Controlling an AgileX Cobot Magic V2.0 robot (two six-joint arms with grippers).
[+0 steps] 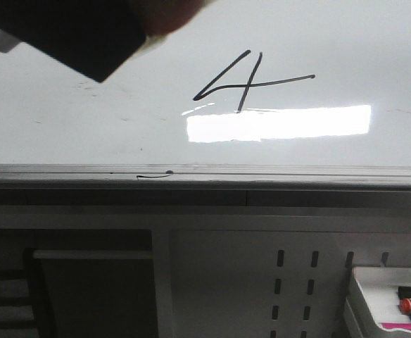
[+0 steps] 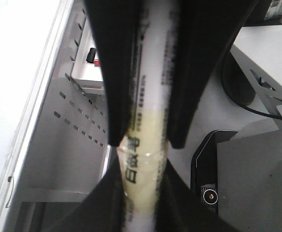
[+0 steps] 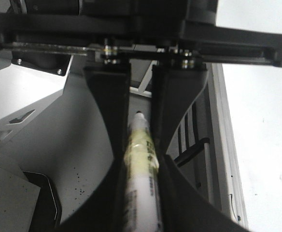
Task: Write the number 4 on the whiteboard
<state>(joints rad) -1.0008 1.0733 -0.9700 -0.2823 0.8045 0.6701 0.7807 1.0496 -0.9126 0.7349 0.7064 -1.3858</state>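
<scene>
Your number 4 (image 1: 246, 83) is sitting upper centre on the whiteboard (image 1: 65, 127); both the left gripper (image 2: 143, 140) and right gripper (image 3: 142, 145) are clenching markers (image 2: 148, 96).

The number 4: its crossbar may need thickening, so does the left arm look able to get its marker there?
Probably yes: the left gripper is shut on a marker, and only bare whiteboard lies between it and the number 4.

Below the board's rail stands a grey perforated metal panel (image 1: 290, 282) with rows of short slots. A white plastic tray (image 1: 364, 296) of coloured markers hangs at its right, and a dark recess (image 1: 93, 289) opens at the left.
</scene>
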